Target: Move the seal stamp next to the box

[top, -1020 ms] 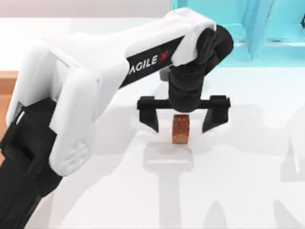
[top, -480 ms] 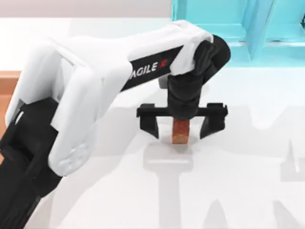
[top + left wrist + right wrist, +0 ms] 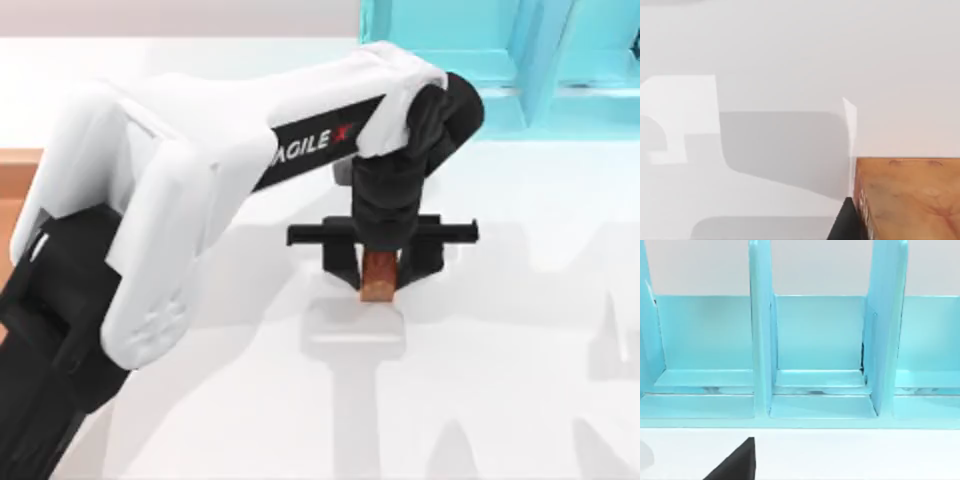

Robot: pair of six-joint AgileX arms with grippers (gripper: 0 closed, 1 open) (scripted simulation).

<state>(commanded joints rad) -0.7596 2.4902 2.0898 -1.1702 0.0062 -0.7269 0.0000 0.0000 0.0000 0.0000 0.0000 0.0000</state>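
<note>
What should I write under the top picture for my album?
Left gripper closes its fingers on the seal stamp near a blue shelf.

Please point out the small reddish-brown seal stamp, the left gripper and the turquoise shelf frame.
Small reddish-brown rectangular seal stamp (image 3: pixel 379 277), top view, on its front face.
Left gripper (image 3: pixel 380 268), top view, midway between its fingertips.
Turquoise blue shelf-like frame (image 3: pixel 761 340), right wrist view, on an upright divider.

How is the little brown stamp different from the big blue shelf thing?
The seal stamp is a small reddish-brown block, while the blue shelf is a large turquoise frame with upright dividers. The seal stamp stands mid-table between the fingers of the left claw, which have closed onto it; the blue shelf sits untouched at the table's far edge. Both rest on the white table.
</note>
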